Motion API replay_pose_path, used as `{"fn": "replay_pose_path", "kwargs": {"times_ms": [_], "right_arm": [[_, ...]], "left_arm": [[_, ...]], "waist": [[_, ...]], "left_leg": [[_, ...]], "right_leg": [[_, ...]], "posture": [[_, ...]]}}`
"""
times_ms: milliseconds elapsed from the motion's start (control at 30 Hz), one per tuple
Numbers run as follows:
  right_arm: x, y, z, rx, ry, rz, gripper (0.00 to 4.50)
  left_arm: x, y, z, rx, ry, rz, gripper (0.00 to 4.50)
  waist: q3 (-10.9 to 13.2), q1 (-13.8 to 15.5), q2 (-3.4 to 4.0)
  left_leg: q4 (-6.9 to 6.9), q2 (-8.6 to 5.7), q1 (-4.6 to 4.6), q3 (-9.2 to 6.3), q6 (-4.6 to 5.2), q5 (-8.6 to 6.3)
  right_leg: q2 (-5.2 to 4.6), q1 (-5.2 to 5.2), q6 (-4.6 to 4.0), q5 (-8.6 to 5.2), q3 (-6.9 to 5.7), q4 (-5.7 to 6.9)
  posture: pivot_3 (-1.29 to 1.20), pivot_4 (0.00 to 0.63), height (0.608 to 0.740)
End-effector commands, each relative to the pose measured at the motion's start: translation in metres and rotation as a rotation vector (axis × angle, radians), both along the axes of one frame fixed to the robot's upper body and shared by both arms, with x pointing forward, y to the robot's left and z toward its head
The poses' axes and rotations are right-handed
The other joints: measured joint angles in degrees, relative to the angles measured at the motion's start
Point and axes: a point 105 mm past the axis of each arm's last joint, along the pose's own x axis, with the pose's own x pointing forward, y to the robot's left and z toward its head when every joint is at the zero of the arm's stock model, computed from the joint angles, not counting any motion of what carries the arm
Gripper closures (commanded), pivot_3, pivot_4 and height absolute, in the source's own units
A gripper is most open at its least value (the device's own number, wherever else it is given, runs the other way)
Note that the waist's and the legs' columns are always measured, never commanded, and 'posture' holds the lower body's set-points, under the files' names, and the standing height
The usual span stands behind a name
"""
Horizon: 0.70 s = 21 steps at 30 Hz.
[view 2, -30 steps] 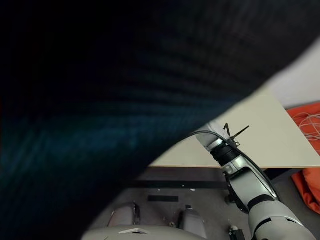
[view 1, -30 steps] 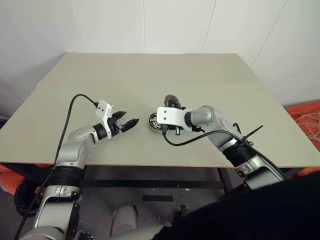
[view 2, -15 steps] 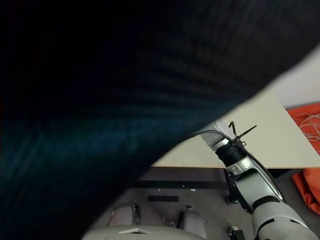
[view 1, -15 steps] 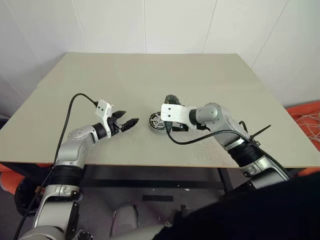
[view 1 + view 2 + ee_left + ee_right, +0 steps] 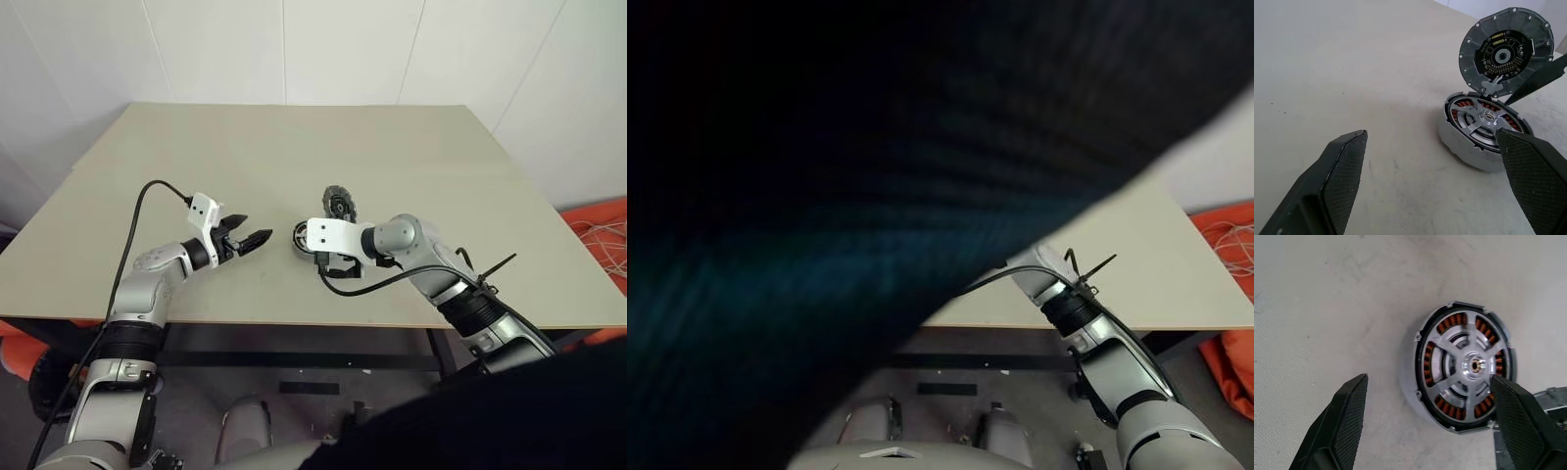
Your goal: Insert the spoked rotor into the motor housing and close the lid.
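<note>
On the beige table (image 5: 411,147), near its front edge, the motor housing (image 5: 1462,366) sits with the spoked rotor (image 5: 1469,366) already seated inside it, silver spokes and hub lying over the ring of copper-coloured coils. Hinged at the housing's far side, the lid (image 5: 1506,51) stands open and nearly upright, its grey ribbed rim framing a dark centre with a circuit board. Just above the housing, the right gripper (image 5: 1427,426) hangs with its two black fingers (image 5: 1344,421) spread wide, holding nothing; the housing shows between them, one fingertip overlapping its edge by the lid. To the left, the left gripper (image 5: 250,241) hovers close over the tabletop, pointing toward the housing from a short way off, its fingers (image 5: 1337,181) likewise spread apart and empty. A black cable (image 5: 367,279) loops from the right wrist.
</note>
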Motion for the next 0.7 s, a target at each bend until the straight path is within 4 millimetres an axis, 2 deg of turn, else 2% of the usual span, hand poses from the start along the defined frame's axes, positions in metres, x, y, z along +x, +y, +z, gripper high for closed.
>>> {"fn": "replay_pose_path", "kwargs": {"times_ms": [33,67,167,333,433,700], "right_arm": [[0.0086,-0.0059,-0.0012,-0.007,-0.015,-0.031,0.02],[0.0109,-0.0087,-0.0044,-0.013,-0.011,-0.047,0.02],[0.0138,-0.0138,-0.0100,-0.027,-0.013,-0.063,0.93],[0.0127,-0.0129,-0.0077,-0.020,-0.020,-0.057,2.51],[0.0129,-0.0136,-0.0070,-0.019,-0.023,-0.059,2.51],[0.0131,-0.0087,-0.0022,-0.003,-0.031,-0.055,2.51]], "left_arm": [[0.0024,0.0021,0.0148,0.008,-0.059,-0.002,0.05],[0.0023,0.0022,0.0148,0.008,-0.059,-0.002,0.05],[0.0022,0.0026,0.0145,0.008,-0.059,0.000,0.05],[0.0022,0.0021,0.0141,0.007,-0.058,-0.002,0.05],[0.0029,0.0014,0.0141,0.006,-0.058,-0.003,0.05],[0.0034,0.0016,0.0141,0.007,-0.059,0.000,0.05]], "waist": [[0.00,-0.01,0.00],[0.00,-0.04,0.00],[0.00,-0.06,0.00],[0.00,-0.17,-0.01],[0.00,-0.17,-0.01],[0.00,-0.13,-0.01]], "left_leg": [[0.00,0.00,0.00,0.00,0.00,0.00],[0.00,0.00,0.00,0.00,0.00,0.00],[0.00,0.01,0.05,0.00,0.00,0.00],[0.00,0.01,0.26,0.00,0.00,0.00],[-0.02,0.03,0.30,0.00,0.00,0.00],[-0.02,0.01,0.30,0.01,0.00,0.00]], "right_leg": [[0.00,0.01,0.00,0.00,0.00,0.00],[0.00,0.01,0.00,0.00,0.00,0.00],[0.00,0.03,0.00,0.00,0.00,0.01],[0.00,0.22,0.08,-0.04,0.00,0.00],[0.01,0.16,0.39,-0.22,0.01,0.03],[0.00,0.19,0.10,-0.06,0.02,0.01]], "posture": [[0.00,0.000,0.740],[0.00,0.000,0.740],[0.00,0.000,0.740],[0.00,0.000,0.740],[0.00,0.000,0.740],[0.00,0.000,0.740]]}}
